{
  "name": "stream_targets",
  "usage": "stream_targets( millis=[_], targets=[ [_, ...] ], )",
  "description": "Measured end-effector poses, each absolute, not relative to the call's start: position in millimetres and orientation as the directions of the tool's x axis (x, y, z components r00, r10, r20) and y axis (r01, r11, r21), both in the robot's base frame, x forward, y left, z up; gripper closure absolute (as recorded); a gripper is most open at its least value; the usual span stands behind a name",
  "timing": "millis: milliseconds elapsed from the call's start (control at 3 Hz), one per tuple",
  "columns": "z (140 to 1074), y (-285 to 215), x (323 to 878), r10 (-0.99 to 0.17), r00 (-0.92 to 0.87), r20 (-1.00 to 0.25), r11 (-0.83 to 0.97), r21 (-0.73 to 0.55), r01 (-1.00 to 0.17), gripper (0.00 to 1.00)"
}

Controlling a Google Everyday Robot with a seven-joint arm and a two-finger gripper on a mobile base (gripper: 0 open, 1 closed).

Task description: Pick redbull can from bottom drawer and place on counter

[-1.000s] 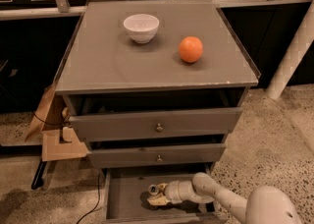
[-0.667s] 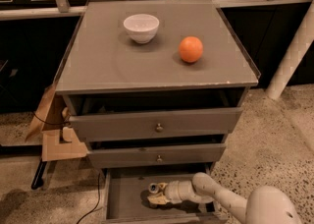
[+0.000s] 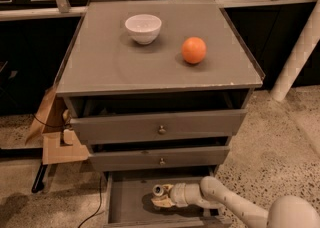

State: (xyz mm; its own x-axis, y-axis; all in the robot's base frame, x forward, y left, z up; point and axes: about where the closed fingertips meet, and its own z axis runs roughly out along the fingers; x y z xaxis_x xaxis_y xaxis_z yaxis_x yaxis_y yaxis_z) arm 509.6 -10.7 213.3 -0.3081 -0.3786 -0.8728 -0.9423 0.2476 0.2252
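The redbull can (image 3: 158, 190), a small can with a shiny silver top, is held just off the floor of the open bottom drawer (image 3: 127, 207), the lowest of three grey drawers. My gripper (image 3: 162, 199) reaches into the drawer from the right on a white arm (image 3: 220, 199) and holds the can, its tan tip just below and beside the can's top. The can's body is mostly hidden by the gripper. The counter (image 3: 110, 62), the flat grey top of the cabinet, lies above.
A white bowl (image 3: 143, 28) and an orange (image 3: 193, 50) sit on the counter. The top drawer (image 3: 160, 127) is slightly pulled out; the middle drawer (image 3: 160, 159) overhangs the bottom one. A cardboard box (image 3: 52, 137) stands at the left, a white post (image 3: 300, 47) at the right.
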Motion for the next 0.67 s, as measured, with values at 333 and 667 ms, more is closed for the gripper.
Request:
stream_targets(
  millis=[333, 667],
  targets=[
    [263, -25, 506, -0.367, -0.272, -0.889, 0.270, 0.178, -0.946, 1.00],
    [341, -34, 506, -0.371, -0.276, -0.887, 0.281, 0.176, -0.943, 1.00]
  ],
)
